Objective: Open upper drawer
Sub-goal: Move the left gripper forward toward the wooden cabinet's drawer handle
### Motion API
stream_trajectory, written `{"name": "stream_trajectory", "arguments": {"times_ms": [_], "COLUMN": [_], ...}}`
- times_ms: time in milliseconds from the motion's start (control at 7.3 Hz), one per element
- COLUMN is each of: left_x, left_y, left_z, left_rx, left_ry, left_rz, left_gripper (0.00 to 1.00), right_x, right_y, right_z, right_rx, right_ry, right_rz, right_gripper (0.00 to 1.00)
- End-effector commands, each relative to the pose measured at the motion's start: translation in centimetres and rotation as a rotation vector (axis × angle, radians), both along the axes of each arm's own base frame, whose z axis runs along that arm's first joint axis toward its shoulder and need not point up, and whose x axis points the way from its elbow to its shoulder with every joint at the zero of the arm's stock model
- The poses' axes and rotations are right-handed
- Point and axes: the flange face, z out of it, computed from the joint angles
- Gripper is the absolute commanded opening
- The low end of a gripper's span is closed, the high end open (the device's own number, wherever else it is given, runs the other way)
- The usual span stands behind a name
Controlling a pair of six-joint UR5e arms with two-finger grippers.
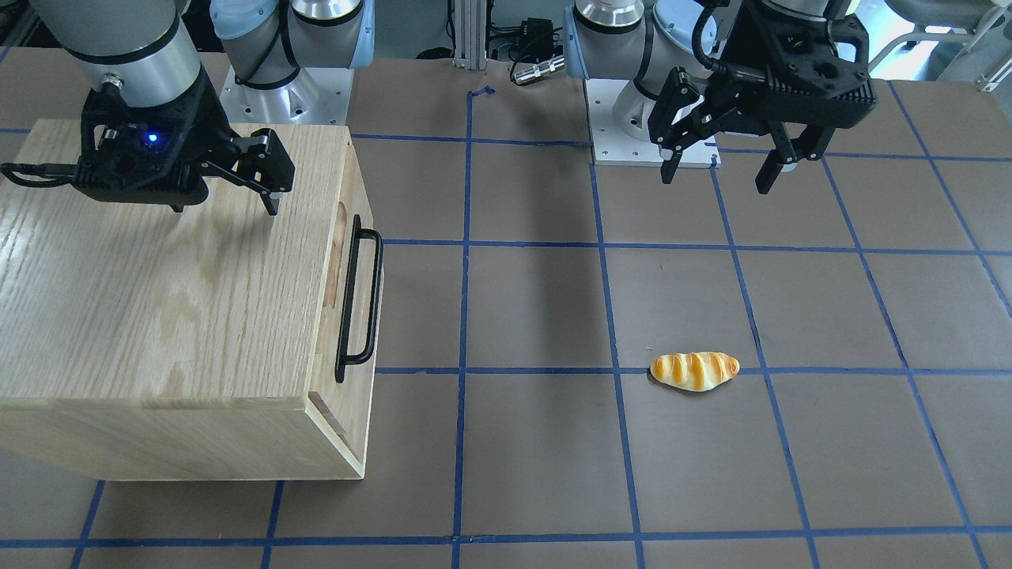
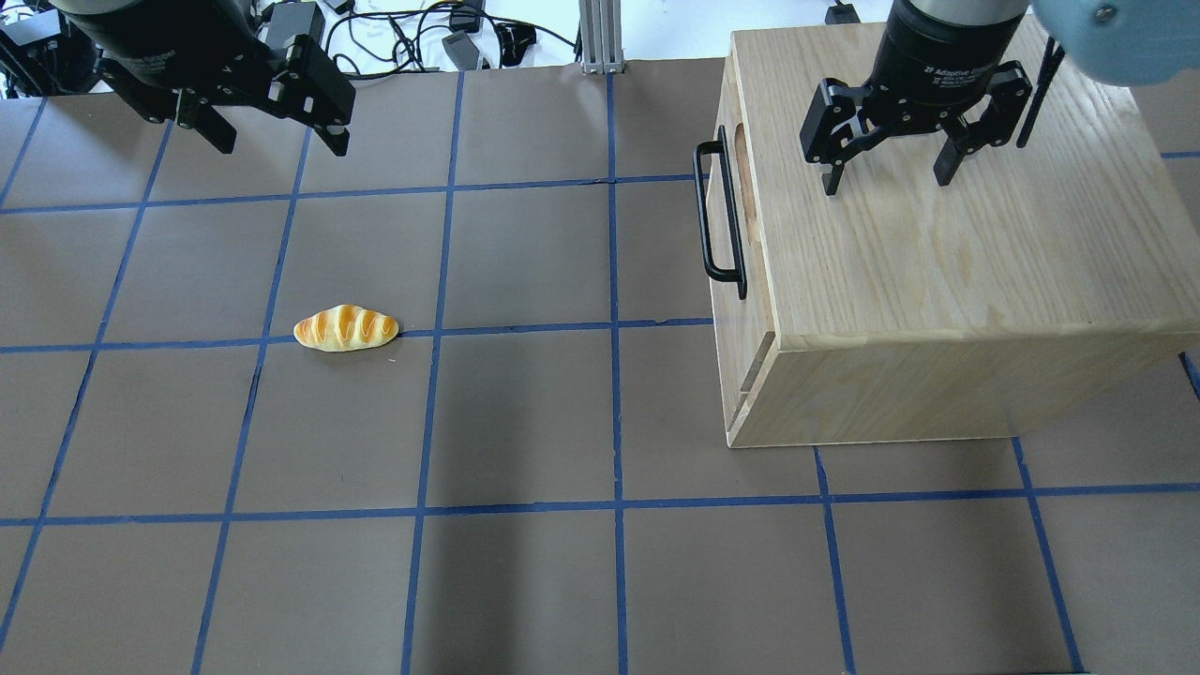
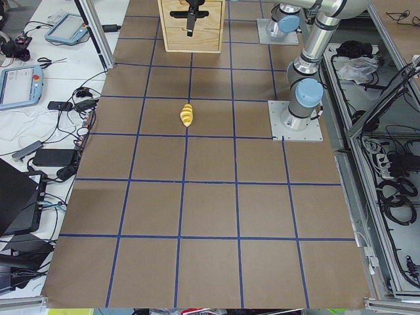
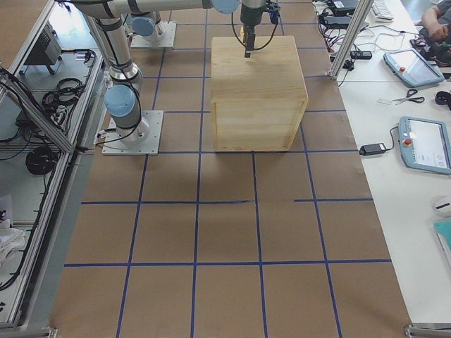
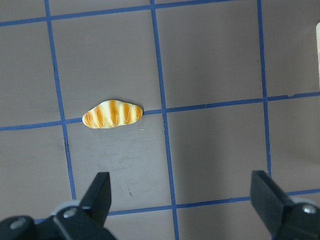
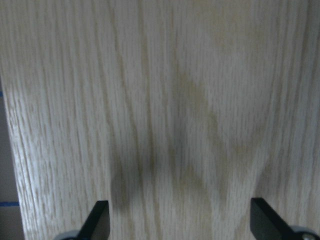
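The upper drawer (image 2: 756,311) sits closed in the front of a light-oak cabinet (image 2: 937,272) on my right side. Its black bar handle (image 2: 720,211) and oval notch (image 2: 741,157) face the table's middle. They also show in the front-facing view, the handle (image 1: 360,300) beside the notch (image 1: 341,237). My right gripper (image 2: 886,180) is open and empty. It hovers over the cabinet's top, behind the drawer front; the right wrist view (image 6: 180,202) shows only wood grain. My left gripper (image 2: 281,145) is open and empty, far from the cabinet.
A striped bread roll (image 2: 345,328) lies on the brown mat on my left side, below the left gripper (image 5: 180,175) in the left wrist view. Blue tape lines grid the mat. The arm bases (image 1: 285,87) stand at the table's back edge.
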Motion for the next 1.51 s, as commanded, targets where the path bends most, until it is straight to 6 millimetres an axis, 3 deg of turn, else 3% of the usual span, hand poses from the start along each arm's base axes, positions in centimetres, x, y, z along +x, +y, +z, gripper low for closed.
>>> {"name": "stream_trajectory", "arguments": {"times_ms": [0, 274, 548, 822, 959, 1096, 1370], "left_x": [0.3, 0.7, 0.6, 0.9, 1.2, 1.4, 1.5], "left_y": [-0.4, -0.6, -0.5, 0.7, 0.8, 0.3, -1.8], "left_z": [-0.6, -0.8, -2.2, -3.8, -3.6, -3.4, -5.1], "left_rx": [0.014, 0.018, 0.045, 0.063, 0.06, 0.055, 0.092], "left_ry": [-0.001, 0.002, 0.0, -0.002, -0.002, -0.006, -0.002], "left_rz": [0.005, 0.012, 0.013, 0.004, 0.007, 0.012, 0.16], "left_gripper": [1.0, 1.0, 1.0, 1.0, 1.0, 1.0, 1.0], "right_x": [0.0, 0.0, 0.0, 0.0, 0.0, 0.0, -0.1], "right_y": [0.0, 0.0, 0.0, 0.0, 0.0, 0.0, 0.0], "right_z": [0.0, 0.0, 0.0, 0.0, 0.0, 0.0, 0.0], "right_rx": [0.001, -0.001, -0.001, -0.001, -0.001, -0.001, 0.001], "right_ry": [0.0, 0.0, 0.0, 0.0, 0.0, 0.0, 0.0], "right_rz": [0.0, 0.0, 0.002, 0.0, 0.0, 0.0, 0.0], "right_gripper": [1.0, 1.0, 1.0, 1.0, 1.0, 1.0, 1.0]}}
